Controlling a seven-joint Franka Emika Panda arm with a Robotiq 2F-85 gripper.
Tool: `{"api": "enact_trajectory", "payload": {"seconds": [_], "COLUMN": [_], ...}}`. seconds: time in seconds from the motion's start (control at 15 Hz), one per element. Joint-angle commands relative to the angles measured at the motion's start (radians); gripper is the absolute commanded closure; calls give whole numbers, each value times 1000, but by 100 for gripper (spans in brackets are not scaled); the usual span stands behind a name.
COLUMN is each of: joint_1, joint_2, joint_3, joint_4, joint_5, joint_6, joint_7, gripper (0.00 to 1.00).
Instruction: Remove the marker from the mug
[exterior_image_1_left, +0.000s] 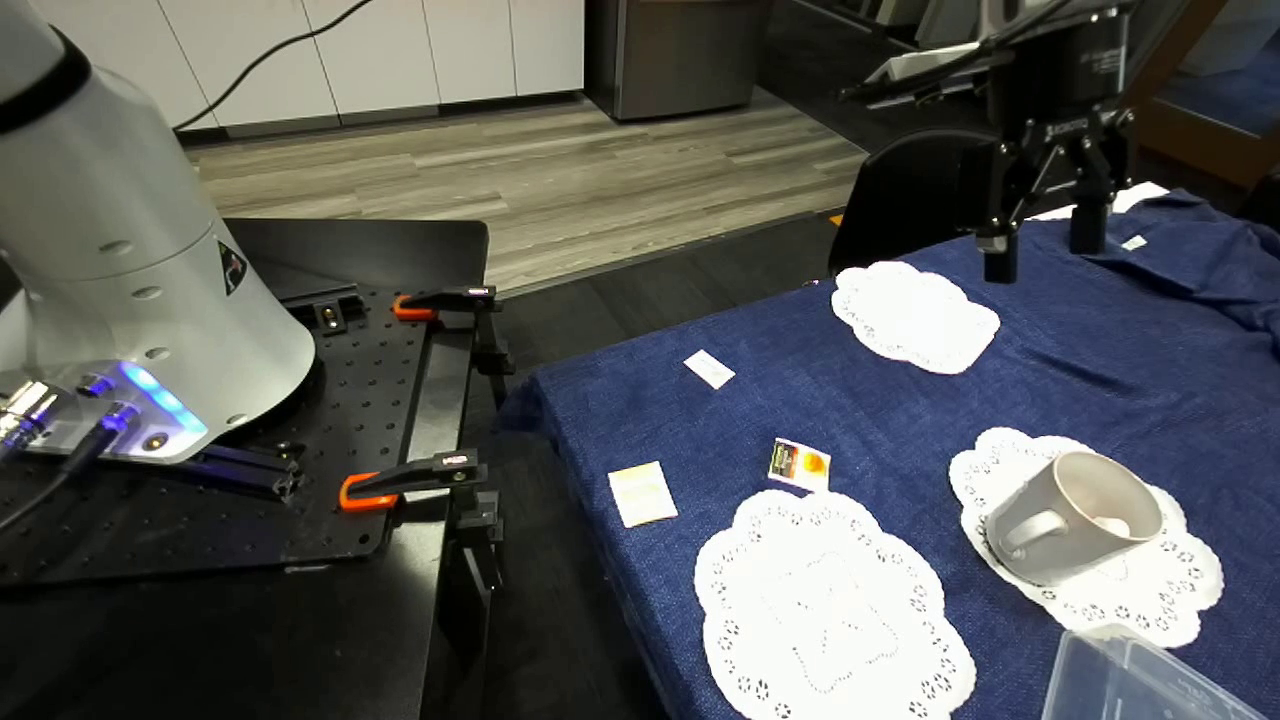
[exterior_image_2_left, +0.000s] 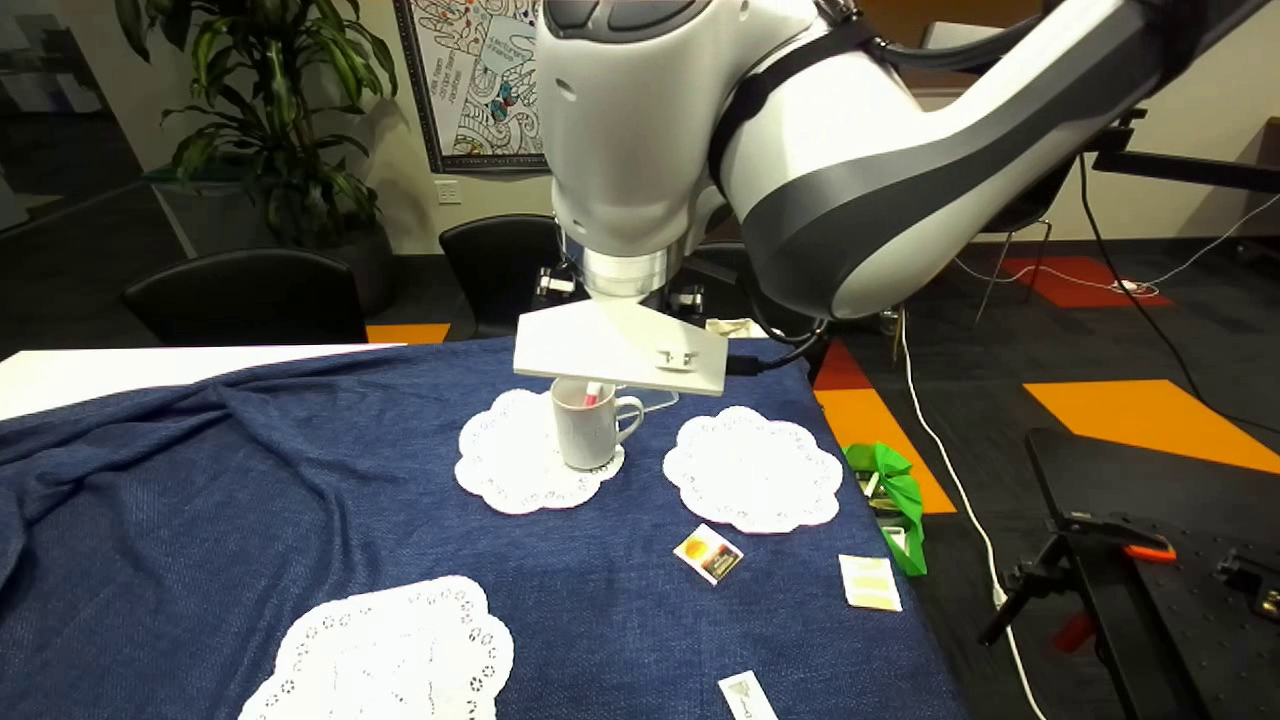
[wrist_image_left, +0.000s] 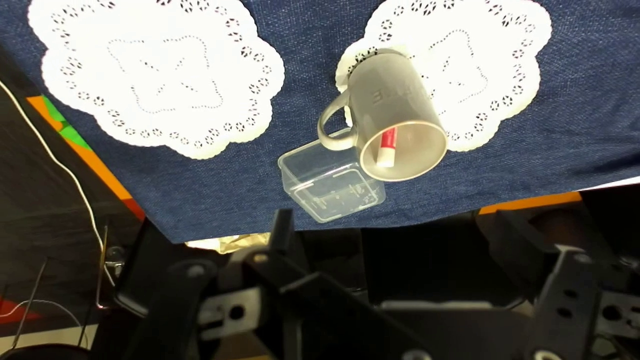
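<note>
The mug (exterior_image_1_left: 1040, 520) is off-white and stands upright on a white lace doily; it also shows in an exterior view (exterior_image_2_left: 583, 435) and the wrist view (wrist_image_left: 392, 95). The marker (wrist_image_left: 389, 140), red with a pale end, leans inside the mug in the wrist view. Its upper end (exterior_image_2_left: 592, 394) pokes up at the rim in an exterior view. My gripper (exterior_image_1_left: 1045, 250) is open and empty, held above the table and apart from the mug. Its two fingers (wrist_image_left: 399, 227) stand wide apart in the wrist view. In an exterior view the white wrist plate (exterior_image_2_left: 620, 345) hides the fingers.
A clear plastic container (wrist_image_left: 330, 185) sits close to the mug, near the table edge. More lace doilies (exterior_image_1_left: 830, 620) and small packets (exterior_image_1_left: 800, 465) lie on the blue cloth (exterior_image_2_left: 600, 620). Black chairs (exterior_image_2_left: 250, 300) stand at the table's edge.
</note>
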Motion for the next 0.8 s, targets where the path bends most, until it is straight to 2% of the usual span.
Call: {"api": "enact_trajectory", "payload": {"seconds": [0.0, 0.33, 0.73], "joint_1": [31, 68, 61], "joint_2": [-1, 80, 223], "joint_3": [-34, -89, -131], "joint_4": [1, 109, 271], "joint_5": [18, -2, 88], "joint_6": [6, -23, -41], "joint_7": [-10, 119, 152], "gripper": [0, 0, 0]}}
